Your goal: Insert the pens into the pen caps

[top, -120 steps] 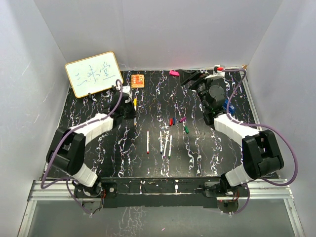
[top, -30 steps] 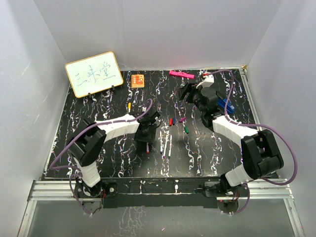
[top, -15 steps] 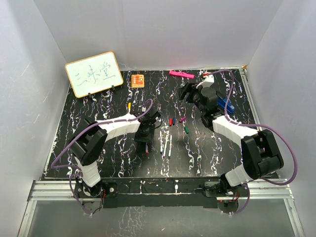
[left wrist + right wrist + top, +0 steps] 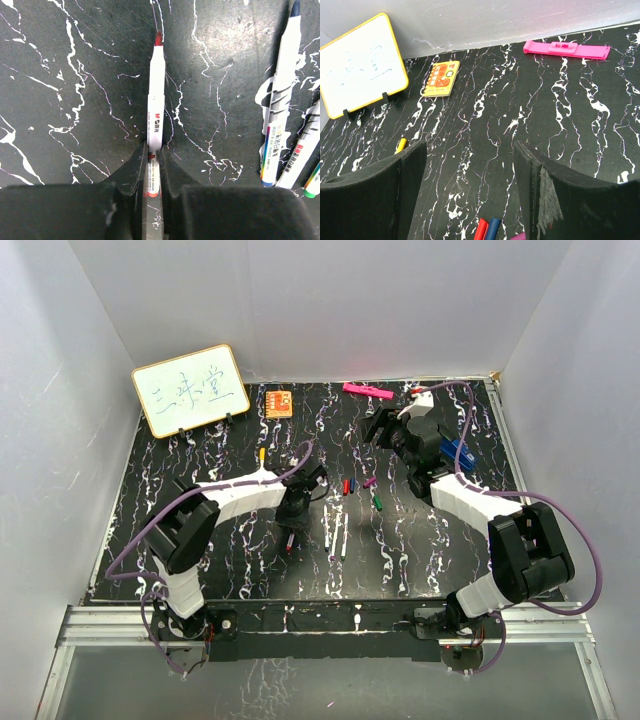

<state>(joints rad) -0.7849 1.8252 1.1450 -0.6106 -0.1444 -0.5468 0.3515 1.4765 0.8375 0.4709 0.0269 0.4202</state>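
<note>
My left gripper [image 4: 153, 156] is shut on the red pen [image 4: 155, 95], a thin white stick with its red tip pointing away from the jaws. From above, the left gripper [image 4: 291, 523] stands just left of the other pens [image 4: 335, 532], which lie side by side on the black table. A blue-tipped pen [image 4: 283, 85] lies to the right in the left wrist view. The red cap [image 4: 482, 230] and blue cap [image 4: 493, 228] lie below my right gripper [image 4: 470, 192], which hangs open above them. Purple cap [image 4: 369, 482] and green cap [image 4: 377, 502] lie close by.
A yellow-tipped piece [image 4: 262, 453] lies left of centre. A small whiteboard [image 4: 190, 389] stands at the back left, an orange block [image 4: 279, 403] beside it, and a flat pink strip [image 4: 366, 390] along the back wall. White walls enclose the black marbled table [image 4: 180, 540].
The left jaws have closed onto the red pen where it lay, and the left gripper has moved across and down. The right arm has moved down.
</note>
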